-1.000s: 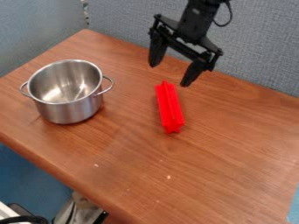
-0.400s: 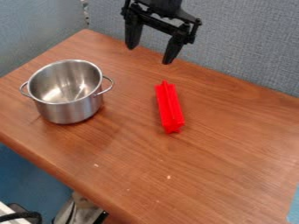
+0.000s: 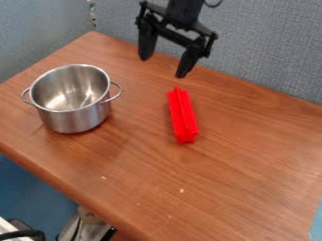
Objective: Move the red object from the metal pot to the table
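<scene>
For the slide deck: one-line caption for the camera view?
Red bar lies on the table, metal pot empty, open tool above.

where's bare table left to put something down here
Free patches: the near right table beyond the red object, the strip between it and the metal pot, and the near edge below the pot. Crowded: the far edge, under the open gripper.

One red object (image 3: 184,115), one metal pot (image 3: 72,98), one pincer (image 3: 167,62)
</scene>
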Motion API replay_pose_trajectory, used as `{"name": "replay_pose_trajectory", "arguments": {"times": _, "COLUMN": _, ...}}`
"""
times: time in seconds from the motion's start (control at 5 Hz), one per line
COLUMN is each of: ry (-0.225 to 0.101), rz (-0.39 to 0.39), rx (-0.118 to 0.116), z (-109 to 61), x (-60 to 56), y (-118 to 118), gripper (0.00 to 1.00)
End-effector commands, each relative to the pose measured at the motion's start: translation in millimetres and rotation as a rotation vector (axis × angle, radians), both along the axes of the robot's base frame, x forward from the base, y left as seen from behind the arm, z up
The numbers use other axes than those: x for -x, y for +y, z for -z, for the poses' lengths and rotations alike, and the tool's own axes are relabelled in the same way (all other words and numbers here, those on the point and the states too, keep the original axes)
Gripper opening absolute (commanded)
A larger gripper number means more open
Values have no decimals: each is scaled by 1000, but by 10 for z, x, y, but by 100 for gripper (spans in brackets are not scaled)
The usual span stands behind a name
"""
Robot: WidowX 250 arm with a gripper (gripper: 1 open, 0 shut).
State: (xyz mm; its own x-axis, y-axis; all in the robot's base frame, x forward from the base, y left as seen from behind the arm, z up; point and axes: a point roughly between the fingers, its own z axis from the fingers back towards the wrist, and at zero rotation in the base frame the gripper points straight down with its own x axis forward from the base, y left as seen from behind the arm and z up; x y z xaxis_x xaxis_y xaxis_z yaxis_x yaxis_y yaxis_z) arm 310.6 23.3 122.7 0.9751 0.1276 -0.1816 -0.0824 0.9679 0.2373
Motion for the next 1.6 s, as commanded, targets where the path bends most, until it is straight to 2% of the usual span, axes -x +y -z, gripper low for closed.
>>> {"name": "replay_pose_trajectory", "arguments": {"times": 0.0, "ry": -67, "rz": 12, "rx": -7, "z": -170, "x": 87, "y": 66, "gripper": 100}}
{"name": "replay_pose_trajectory", "arguments": {"times": 0.2, "ry": -77, "rz": 22, "rx": -4, "z": -166, "x": 140, "y": 112, "gripper": 100}}
{"name": "replay_pose_trajectory", "arguments": {"times": 0.6, "ry": -101, "rz": 61, "rx": -25, "z": -94, "x": 242, "y": -260, "gripper": 100}}
{"name": "replay_pose_trajectory", "arguments": {"times": 1.0, "ry": -22, "rz": 182, "rx": 56, "z": -45, "x": 186, "y": -358, "gripper": 100}}
{"name": "replay_pose_trajectory", "arguments": {"times": 1.4, "ry": -77, "rz": 20, "rx": 89, "z": -381, "x": 210, "y": -168, "gripper": 100}}
